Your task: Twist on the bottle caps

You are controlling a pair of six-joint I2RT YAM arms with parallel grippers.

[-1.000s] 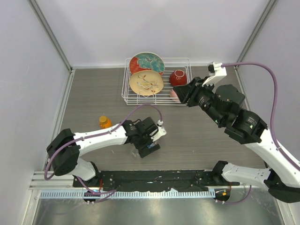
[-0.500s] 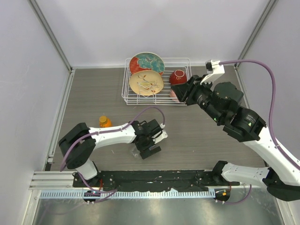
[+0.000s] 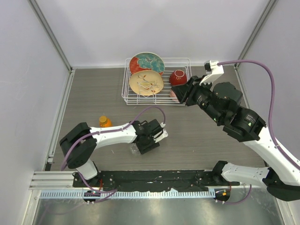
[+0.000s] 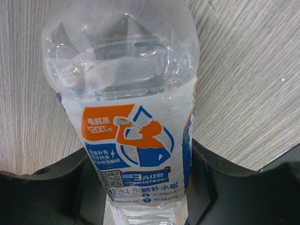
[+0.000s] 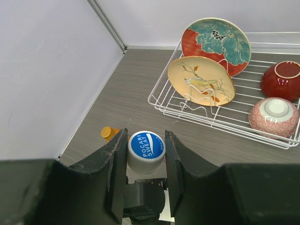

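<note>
My left gripper (image 3: 146, 143) (image 4: 145, 192) is shut on the clear water bottle (image 4: 126, 89), its fingers on either side of the white-blue-orange label. The bottle's base points away from the wrist camera, low over the table; the bottle shows as a clear patch in the top view (image 3: 134, 149). Its neck is hidden. My right gripper (image 3: 181, 95) (image 5: 146, 154) is shut on the white cap (image 5: 146, 151) with a blue printed top, held high above the table near the dish rack. The squat orange bottle (image 3: 105, 122) (image 5: 108, 132) stands at the left with an orange cap on top.
A white wire dish rack (image 3: 125, 89) at the back holds two plates (image 3: 146, 83), a red bowl (image 3: 178, 77) and a pink bowl (image 5: 274, 116). Walls close the left, back and right. A black rail runs along the near edge (image 3: 154, 177).
My left arm has come down and closed its gripper on the bottle. My right gripper has stayed almost still with the cap.
</note>
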